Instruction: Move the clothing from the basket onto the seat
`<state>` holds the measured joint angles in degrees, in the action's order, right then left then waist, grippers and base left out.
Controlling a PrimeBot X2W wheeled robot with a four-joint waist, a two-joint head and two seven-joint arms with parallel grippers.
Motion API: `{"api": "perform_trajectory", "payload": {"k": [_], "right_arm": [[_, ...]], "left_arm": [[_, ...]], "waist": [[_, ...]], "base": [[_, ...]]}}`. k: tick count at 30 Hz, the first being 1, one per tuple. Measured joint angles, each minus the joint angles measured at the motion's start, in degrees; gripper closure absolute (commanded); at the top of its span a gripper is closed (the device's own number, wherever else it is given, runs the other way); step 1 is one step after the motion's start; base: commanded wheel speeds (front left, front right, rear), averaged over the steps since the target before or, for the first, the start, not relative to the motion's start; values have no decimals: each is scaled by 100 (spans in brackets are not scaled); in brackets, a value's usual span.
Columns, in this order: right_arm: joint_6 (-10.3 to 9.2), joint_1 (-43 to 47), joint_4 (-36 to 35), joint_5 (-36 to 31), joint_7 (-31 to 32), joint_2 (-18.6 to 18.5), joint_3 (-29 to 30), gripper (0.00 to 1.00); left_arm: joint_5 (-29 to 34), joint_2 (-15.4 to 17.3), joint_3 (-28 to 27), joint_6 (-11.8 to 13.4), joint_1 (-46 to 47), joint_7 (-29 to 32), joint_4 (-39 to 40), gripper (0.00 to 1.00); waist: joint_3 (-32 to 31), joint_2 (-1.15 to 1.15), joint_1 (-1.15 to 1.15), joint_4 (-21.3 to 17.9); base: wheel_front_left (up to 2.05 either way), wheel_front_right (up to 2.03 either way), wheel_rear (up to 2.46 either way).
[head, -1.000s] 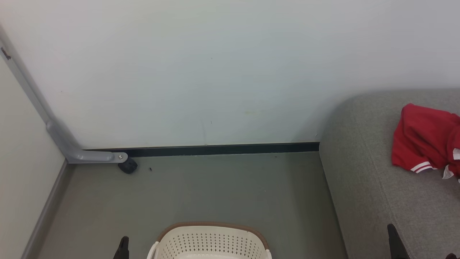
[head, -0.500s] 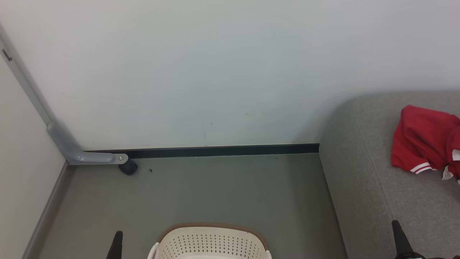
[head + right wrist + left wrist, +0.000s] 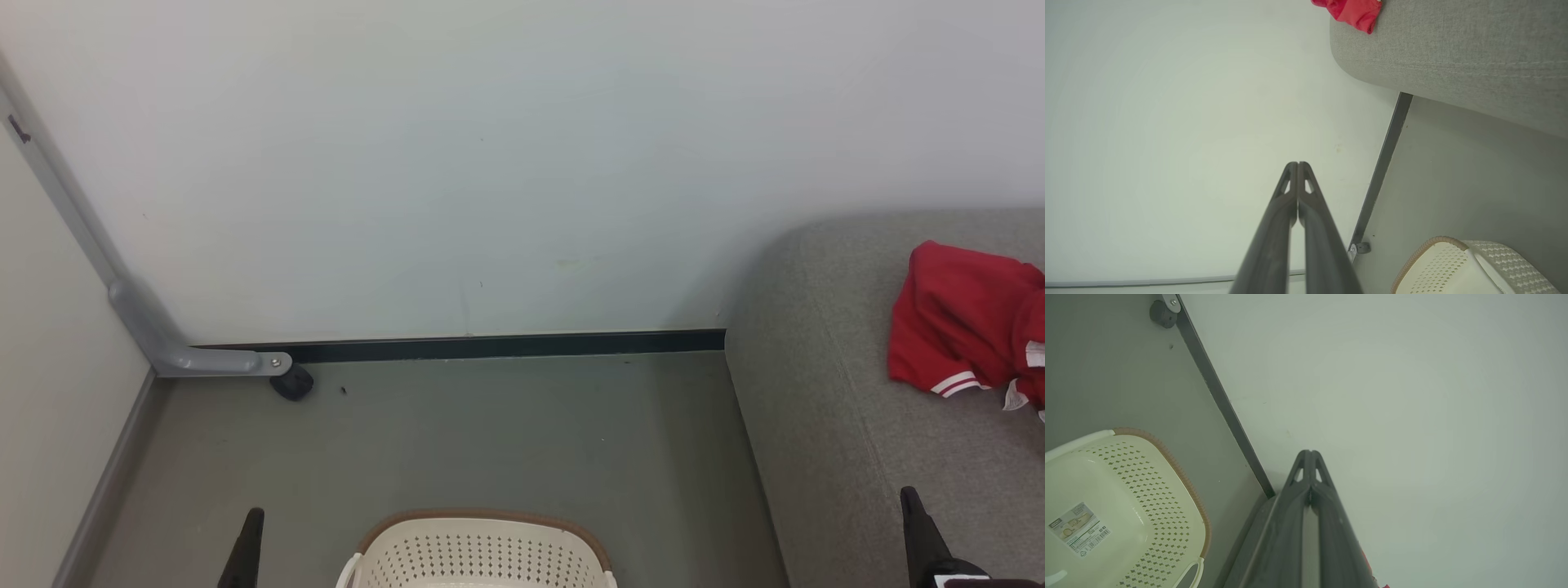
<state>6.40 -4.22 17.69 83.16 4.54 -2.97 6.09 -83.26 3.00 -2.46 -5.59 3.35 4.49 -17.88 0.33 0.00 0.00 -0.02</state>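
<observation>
Bright red soft garment (image 3: 963, 318) lies far right on the grey fabric sofa seat (image 3: 841, 457). Cream perforated plastic basket (image 3: 1163, 506), near centre, looks empty. Left gripper (image 3: 1309, 452) and right gripper (image 3: 1297, 164): fingers pressed together, nothing held. Check the basket's hidden near end before finishing.

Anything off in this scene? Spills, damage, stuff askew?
Nothing stands out. The clothing lies crumpled on the seat. The basket stands upright on the floor, and what shows of its inside holds no garment. The left end effector and right end effector are shut, holding nothing.
</observation>
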Motion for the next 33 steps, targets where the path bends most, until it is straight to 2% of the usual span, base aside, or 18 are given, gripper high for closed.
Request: {"api": "perform_trajectory", "payload": {"k": [10,33], "right_arm": [[20,-4,-22,789,167,45,163,100],[25,-7,-27,817,196,49,176,100]], "left_arm": [[-737,-63,-241,-108,80,183,20,100],[-838,-76,-250,-149,101,198,30,100]], "waist": [[-24,0,0,1],[-23,0,0,2]], "base": [[0,0,0],[0,0,0]]}}
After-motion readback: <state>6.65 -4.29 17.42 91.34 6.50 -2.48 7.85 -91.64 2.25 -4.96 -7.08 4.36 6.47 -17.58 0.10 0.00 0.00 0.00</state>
